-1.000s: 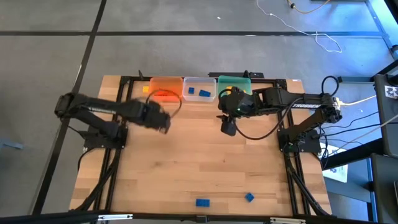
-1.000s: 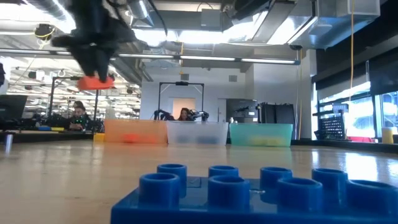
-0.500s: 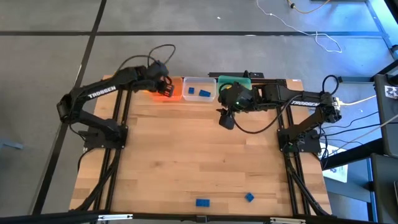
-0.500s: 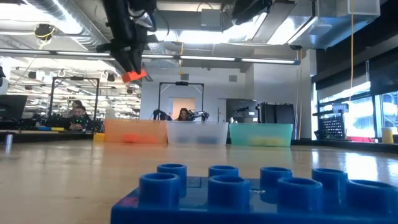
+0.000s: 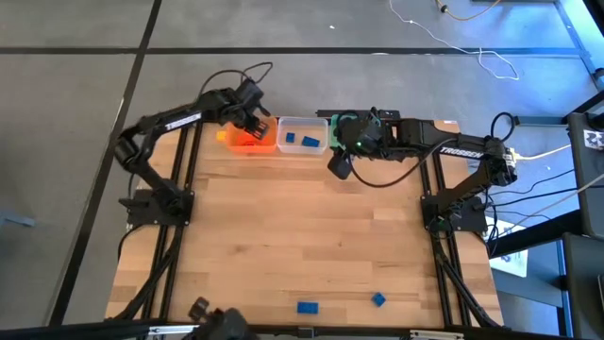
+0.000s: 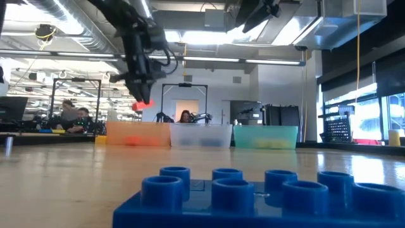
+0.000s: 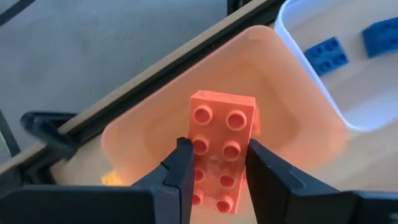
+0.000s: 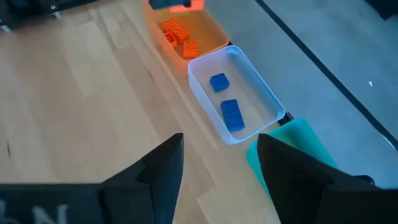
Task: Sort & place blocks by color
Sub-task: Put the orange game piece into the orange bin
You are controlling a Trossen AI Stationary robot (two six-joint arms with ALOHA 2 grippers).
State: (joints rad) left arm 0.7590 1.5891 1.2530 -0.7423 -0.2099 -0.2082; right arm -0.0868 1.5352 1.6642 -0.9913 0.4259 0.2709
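My left gripper [image 5: 253, 118] hangs over the orange tub [image 5: 250, 138] at the table's far edge, shut on an orange brick [image 7: 221, 149]. Low view: gripper [image 6: 142, 92], brick [image 6: 144, 104]. Several orange bricks [image 8: 177, 32] lie in that tub. Two blue bricks [image 8: 227, 102] lie in the clear tub [image 5: 302, 135] beside it. My right gripper [image 5: 338, 166] stands open above the table in front of the green tub [image 5: 357, 121], nothing between its fingers [image 8: 163, 168]. Two blue bricks [image 5: 308, 307] [image 5: 378, 299] lie near the front edge. My left gripper pinches the orange brick by its two long sides [image 7: 198, 163] between its two fingers [image 7: 181, 171]. The brick lies along the fingers, and its far half [image 7: 224, 112] sticks out past their tips. The fingers slant down toward the tub. The brick is lifted clear above the orange tub.
A small yellow brick [image 5: 222, 135] lies on the table left of the orange tub. One blue brick [image 6: 240, 193] sits right in front of the low camera. The middle of the wooden table [image 5: 302, 236] is bare. Cables trail from the arms.
My left gripper has swung with the orange brick from the left middle of the table toward the far edge, and now stands over the orange tub; it has rolled on the way. My right gripper has drifted a little toward the far edge.
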